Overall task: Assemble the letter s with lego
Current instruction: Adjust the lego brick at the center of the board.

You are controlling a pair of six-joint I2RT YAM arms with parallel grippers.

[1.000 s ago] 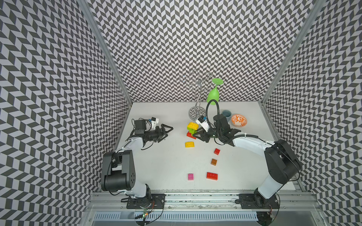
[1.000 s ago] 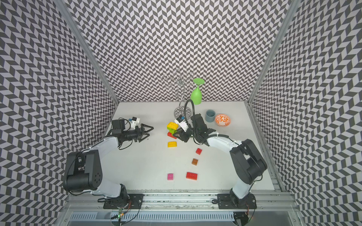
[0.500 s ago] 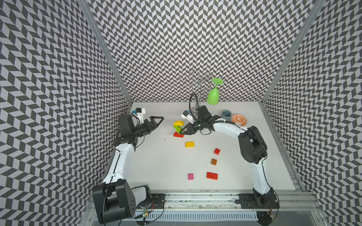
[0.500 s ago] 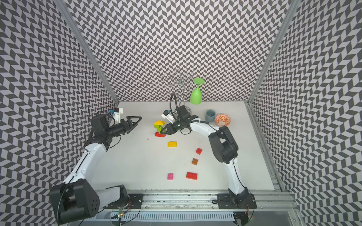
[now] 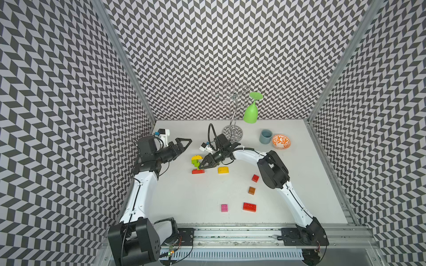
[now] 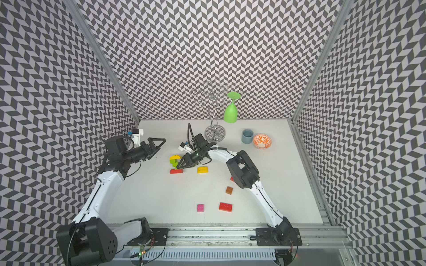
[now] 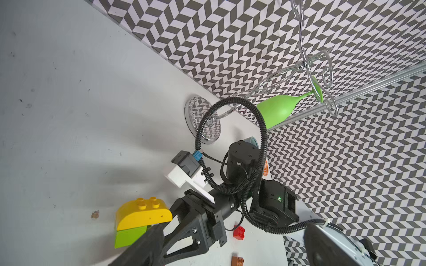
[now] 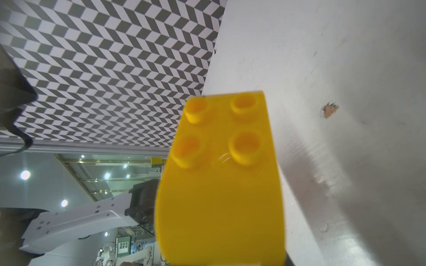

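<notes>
Five loose bricks lie apart on the white table (image 5: pixel 184 202): a yellow rounded brick (image 5: pixel 223 170) just beside the right gripper (image 5: pixel 202 166), then a small red brick (image 5: pixel 255 178), a brown brick (image 5: pixel 251 190), a pink brick (image 5: pixel 224 208) and a long red brick (image 5: pixel 249 207) nearer the front rail. Left of the yellow one stands the stack (image 5: pixel 196 164): a red base (image 5: pixel 197 171), lime green bricks above it and a top yellow brick (image 8: pixel 221 172), studs up. The right gripper reaches in from the side, its jaws pressed together on the green part of the stack, just under the yellow top. Whether the red base rests on the table I cannot tell. The left gripper (image 5: pixel 186 145) hovers apart from the stack, toward the left wall, jaws spread wide and holding nothing. At the back stand a wire rack (image 5: pixel 233 132) with a green glass (image 5: pixel 250 112) hanging upside down, a blue cup (image 5: pixel 265 136) and an orange bowl (image 5: pixel 281 141).
</notes>
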